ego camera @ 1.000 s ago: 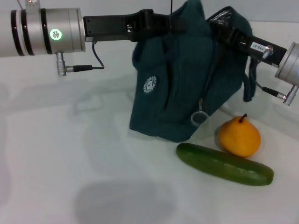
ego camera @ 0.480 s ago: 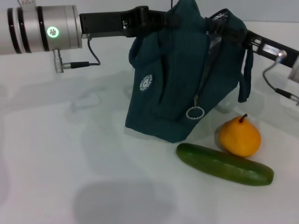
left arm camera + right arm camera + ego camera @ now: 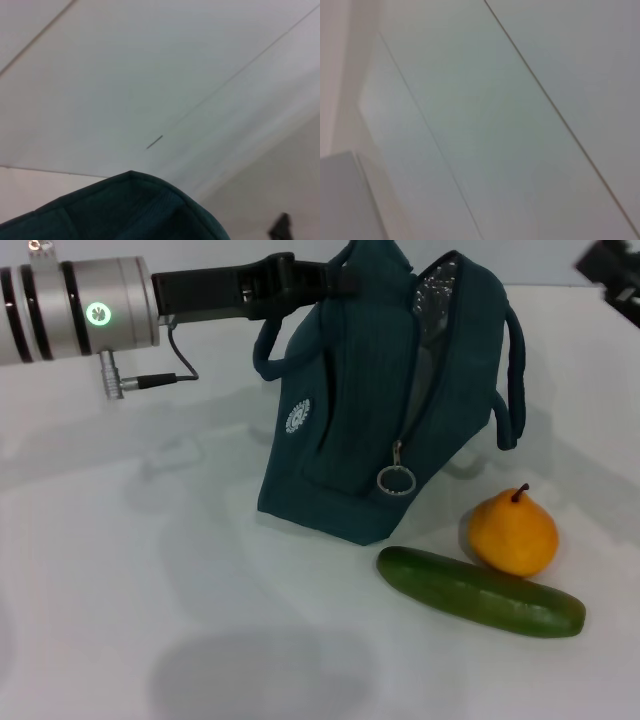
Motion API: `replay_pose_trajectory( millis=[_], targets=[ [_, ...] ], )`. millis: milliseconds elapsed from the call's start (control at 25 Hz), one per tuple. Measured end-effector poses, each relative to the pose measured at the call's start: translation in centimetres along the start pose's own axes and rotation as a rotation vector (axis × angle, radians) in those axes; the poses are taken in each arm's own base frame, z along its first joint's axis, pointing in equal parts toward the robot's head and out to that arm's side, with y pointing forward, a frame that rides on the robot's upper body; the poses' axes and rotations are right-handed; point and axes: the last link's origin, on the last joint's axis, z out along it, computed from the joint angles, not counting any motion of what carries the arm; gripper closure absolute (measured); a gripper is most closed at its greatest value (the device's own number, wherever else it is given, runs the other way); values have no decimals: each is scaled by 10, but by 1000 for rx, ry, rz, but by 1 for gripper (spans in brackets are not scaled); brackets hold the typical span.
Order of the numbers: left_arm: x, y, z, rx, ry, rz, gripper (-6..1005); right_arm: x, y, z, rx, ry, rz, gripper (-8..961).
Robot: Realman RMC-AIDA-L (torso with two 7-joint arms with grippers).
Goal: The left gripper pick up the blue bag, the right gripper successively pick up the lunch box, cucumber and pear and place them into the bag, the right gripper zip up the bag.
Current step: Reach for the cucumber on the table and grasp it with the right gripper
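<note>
The left gripper [image 3: 335, 275] clamps the top of the soft fabric blue bag [image 3: 370, 410], unzipped, near the table's [image 3: 120, 570] far edge. Toward the right edge, the smooth pear [image 3: 513, 532] touches the glossy cucumber [image 3: 480, 592].

The bag [image 3: 370, 410] stands on the tabletop [image 3: 150, 570], tilted, near the far middle. My left pincer [image 3: 345, 275] reaches in from my left and meets the bag at its top edge. The zipper ring [image 3: 396, 479] hangs on the bag's near face. The pear [image 3: 513, 533] sits to the right of the bag and nearer to me. The cucumber [image 3: 480, 591] lies just in front of the pear, touching it. My right pincer [image 3: 615, 268] is at the far right edge, apart from the bag.
</note>
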Motion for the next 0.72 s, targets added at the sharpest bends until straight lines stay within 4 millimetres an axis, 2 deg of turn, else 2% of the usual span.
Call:
replay_pose_trajectory(
  millis=[120,400,560,720],
  targets=[
    [-2,-3,-4,8,11,-9,936,-8,6,-5,-68,22,-44,186],
    [-6,-9,-11,37,30,-22,936,-26,24,-3,-343,331,-74,201],
    [-9,-13,-18,54,38,-33,936,-28,32,8,-426,548,-59,214],
    [-9,-14,-19,58,40,-34,936,-29,40,18,-430,799,-41,213]
  ],
)
